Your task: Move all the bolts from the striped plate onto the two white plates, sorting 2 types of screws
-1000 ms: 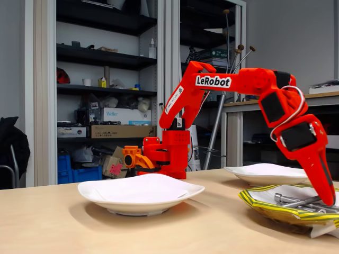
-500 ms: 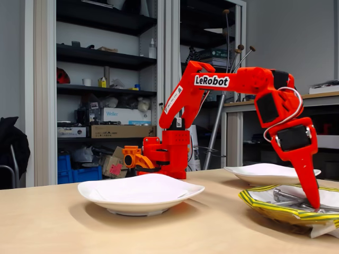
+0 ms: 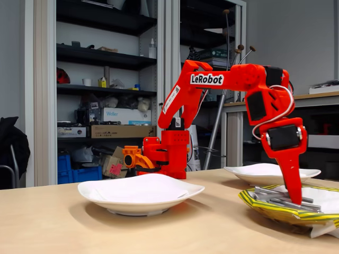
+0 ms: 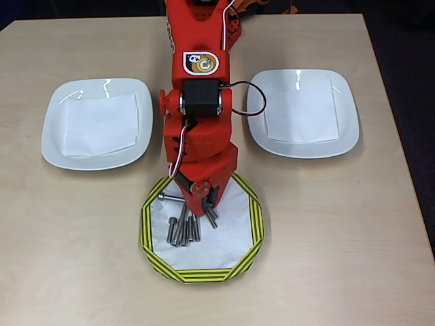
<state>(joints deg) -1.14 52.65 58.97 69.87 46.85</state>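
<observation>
Gripper (image 4: 204, 201) lowered into the striped plate (image 4: 253, 224) near the tabletop's front edge, tips down among the bolts (image 4: 183, 229) bunched in the plate's left half, presumably to pick one out. The claw is nearly shut, not spread. Both white plates (image 4: 95, 149) (image 4: 340, 146) further back toward the left and right edges, each bare but for a paper sheet. Neighbouring bolts touching, likely crowding any single grasp.
</observation>
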